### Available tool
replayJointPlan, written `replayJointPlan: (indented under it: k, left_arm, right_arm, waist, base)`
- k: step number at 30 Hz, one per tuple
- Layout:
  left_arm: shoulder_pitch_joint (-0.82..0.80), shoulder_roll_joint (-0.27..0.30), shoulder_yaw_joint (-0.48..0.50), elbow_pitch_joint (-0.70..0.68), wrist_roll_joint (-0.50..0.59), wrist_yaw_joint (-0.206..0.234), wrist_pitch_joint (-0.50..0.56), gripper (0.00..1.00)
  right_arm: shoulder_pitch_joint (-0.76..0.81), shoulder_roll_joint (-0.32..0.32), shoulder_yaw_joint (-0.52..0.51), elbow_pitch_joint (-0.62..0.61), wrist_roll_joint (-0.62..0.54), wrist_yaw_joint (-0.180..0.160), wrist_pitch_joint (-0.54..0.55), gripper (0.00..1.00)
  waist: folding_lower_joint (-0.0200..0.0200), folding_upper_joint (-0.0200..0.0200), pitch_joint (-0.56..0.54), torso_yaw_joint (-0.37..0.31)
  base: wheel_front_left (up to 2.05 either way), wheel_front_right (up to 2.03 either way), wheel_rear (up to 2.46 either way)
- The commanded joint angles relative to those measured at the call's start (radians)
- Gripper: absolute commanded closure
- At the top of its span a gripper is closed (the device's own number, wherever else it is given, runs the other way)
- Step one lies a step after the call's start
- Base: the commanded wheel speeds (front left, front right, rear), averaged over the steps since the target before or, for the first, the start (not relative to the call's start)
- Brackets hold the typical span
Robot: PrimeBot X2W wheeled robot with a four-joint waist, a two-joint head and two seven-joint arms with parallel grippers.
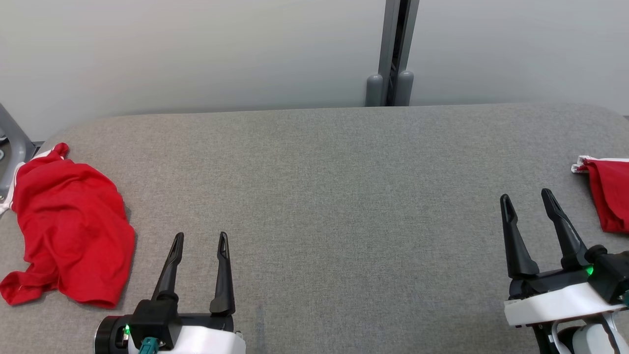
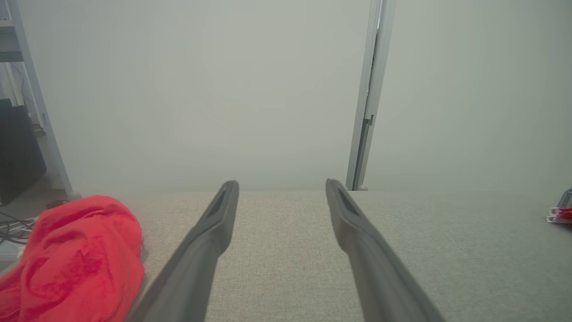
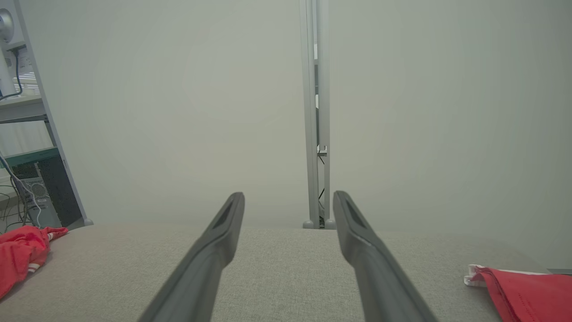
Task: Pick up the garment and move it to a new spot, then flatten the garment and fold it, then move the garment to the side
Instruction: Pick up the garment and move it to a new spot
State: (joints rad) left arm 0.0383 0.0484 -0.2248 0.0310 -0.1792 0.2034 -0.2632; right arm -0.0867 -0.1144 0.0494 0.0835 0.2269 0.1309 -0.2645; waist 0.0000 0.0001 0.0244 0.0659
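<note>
Head view: your garment (image 1: 69, 231) lies in a crumpled red heap at the left end of the table (image 1: 324, 206), just beside the left gripper (image 1: 201, 236) but not touching it. Both the left gripper and the right gripper (image 1: 527, 196) stand wide open and hold nothing. A second red piece (image 1: 609, 196), which looks folded, lies at the right edge, near the right gripper.

Left wrist view: the left gripper's fingers (image 2: 214, 232) point past the heap toward the wall, with bare table between them. The garment (image 2: 76, 259) sits low on the left as a rounded mound with soft ridges.

Right wrist view: the open right gripper (image 3: 289, 197) faces the post (image 3: 315, 112). The garment (image 3: 20, 255) is well off to the left and shows a white-striped edge. The folded piece (image 3: 532, 295) is at lower right.

Expect the garment to be light, limp and thin. It will likely sag and trail once lifted, and the woven tabletop may drag on it. Pinch a raised ridge on the mound's near side, or the trimmed edge if you can reach it. Come down onto the fold rather than sliding under it.
</note>
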Motion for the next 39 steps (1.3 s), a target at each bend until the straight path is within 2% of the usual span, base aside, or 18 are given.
replayJointPlan:
  k: [1, 24, 36, 39]
  left_arm:
    - [0.002, 0.004, 0.002, 0.002, -0.007, 0.001, 0.000, 0.00]
    - [-0.008, 0.004, -0.003, 0.007, -0.004, -0.004, 0.000, 0.00]
    - [-0.021, 0.004, -0.012, 0.008, -0.006, -0.001, 0.000, 0.00]
    - [-0.027, 0.004, -0.017, 0.008, -0.008, 0.002, 0.000, 0.00]
  right_arm:
    - [0.005, -0.006, 0.001, 0.002, -0.002, 0.000, -0.001, 0.00]
    - [0.005, -0.003, 0.000, 0.010, 0.008, 0.000, -0.001, 0.00]
    - [0.008, -0.011, -0.002, 0.013, 0.012, 0.000, -0.001, 0.00]
    - [0.012, -0.013, 0.006, 0.014, 0.014, 0.000, -0.001, 0.00]
  waist:
    - [0.0000, -0.0001, 0.001, 0.000]
    - [0.0000, -0.0001, 0.011, 0.003]
    - [0.0000, -0.0001, 0.028, 0.066]
    - [0.0000, -0.0001, 0.033, 0.103]
  base:
    - [0.00, 0.00, 0.00]
    - [0.00, 0.00, 0.00]
    - [0.00, 0.00, 0.00]
    - [0.00, 0.00, 0.00]
